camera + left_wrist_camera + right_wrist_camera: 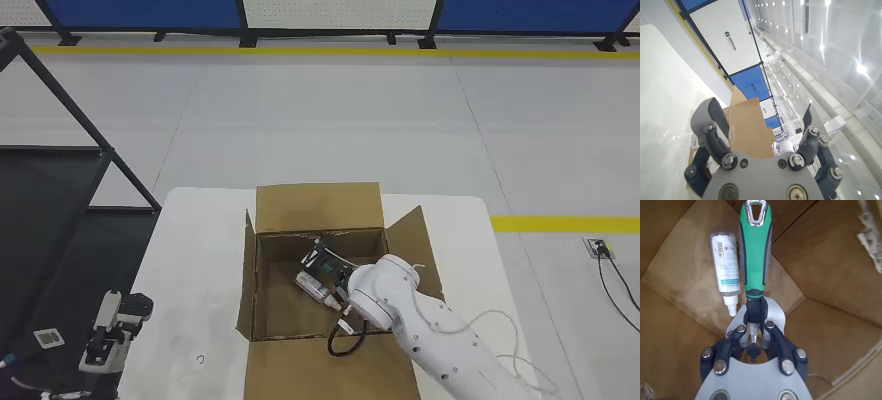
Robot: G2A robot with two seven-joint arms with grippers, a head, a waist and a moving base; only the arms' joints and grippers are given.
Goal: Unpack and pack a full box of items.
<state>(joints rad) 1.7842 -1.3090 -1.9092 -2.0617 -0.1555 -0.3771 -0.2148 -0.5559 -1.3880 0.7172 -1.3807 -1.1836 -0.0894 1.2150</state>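
Top view: the box (pixel 318 208) stands open on the table (pixel 200 250), with the right arm (pixel 420 320) down inside it.

Left wrist view: the left jaws are spread and hold nothing; the box is beyond them.

Right wrist view: the right jaws pinch the green-handled tool (pixel 755 256) at its dark neck, handle projecting ahead. A bottle (pixel 726 262) lies just beside the handle.

Judgement: two items are visible inside; whether this is unpacking or repacking cannot be told.

We record bright overhead lighting: ceiling lamps (pixel 861 69) flare into streaks and the white counter (pixel 662 91) glares. The box (pixel 829 262) interior is dimmer, softly shadowed. Wrist views bend at edges.
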